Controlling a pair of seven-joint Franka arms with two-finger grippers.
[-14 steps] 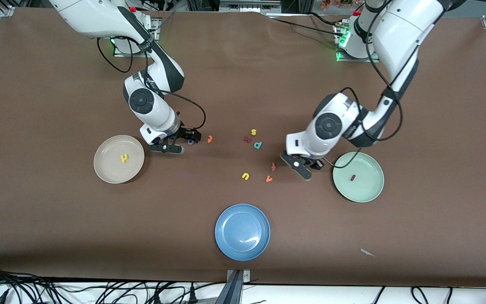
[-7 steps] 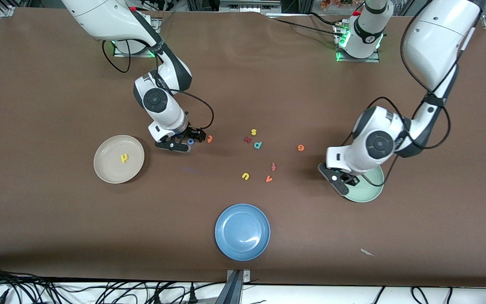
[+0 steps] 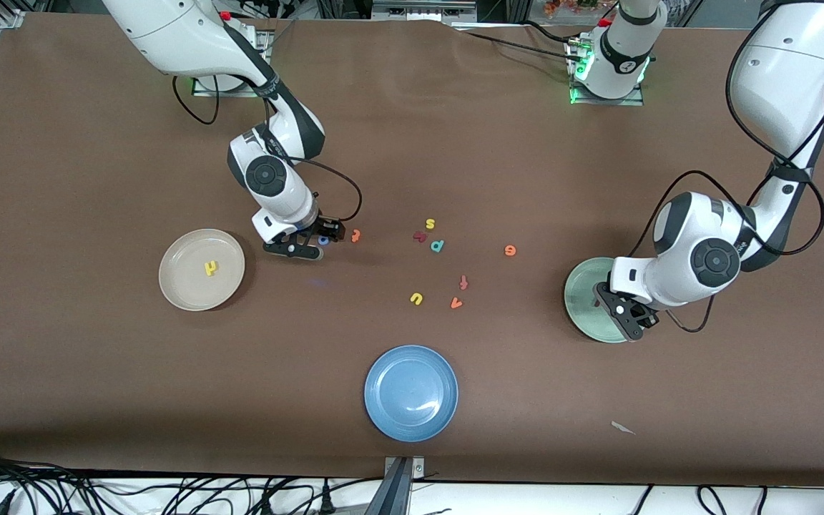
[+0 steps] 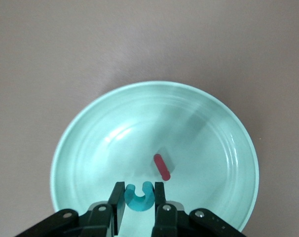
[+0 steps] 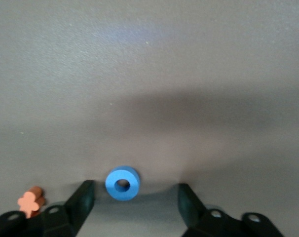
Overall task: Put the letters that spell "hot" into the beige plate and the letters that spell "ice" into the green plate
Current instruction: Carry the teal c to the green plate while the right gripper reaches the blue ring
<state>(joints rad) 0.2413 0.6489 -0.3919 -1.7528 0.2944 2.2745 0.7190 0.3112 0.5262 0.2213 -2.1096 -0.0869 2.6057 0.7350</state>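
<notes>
Clock: read on the front view, 12 toward the arm bases.
Change, left arm: it has swung from the loose letters at mid-surface out to the green plate (image 3: 582, 300), at 3 o'clock from that cluster.
Left gripper (image 3: 626, 320): hangs over the green plate, pinching the teal c (image 4: 139, 195) between its fingertips.
Change, right arm: it has crept toward 3 o'clock, and its jaws have begun to narrow.
Right gripper (image 3: 306, 246): low at the surface, fingers spread on either side of the blue o (image 5: 122, 183), not touching it yet.
Meaning for "ice": the red i (image 4: 162, 167) lies in the green plate and the c looks ready to drop beside it. The orange e (image 3: 510, 250), now uncovered, remains on the surface at 9 o'clock from that plate.
Meaning for "hot": the yellow h (image 3: 211, 268) lies in the beige plate (image 3: 187, 286). The o is about to be gripped, and the orange t (image 3: 355, 235) waits just at 3 o'clock of it.
Look, c: a small, thick, open curve in matte teal.
Look, o: a chunky blue ring lying flat, with a small centre hole.
Look, plates: round, shallow and plain, far larger than any letter.
</notes>
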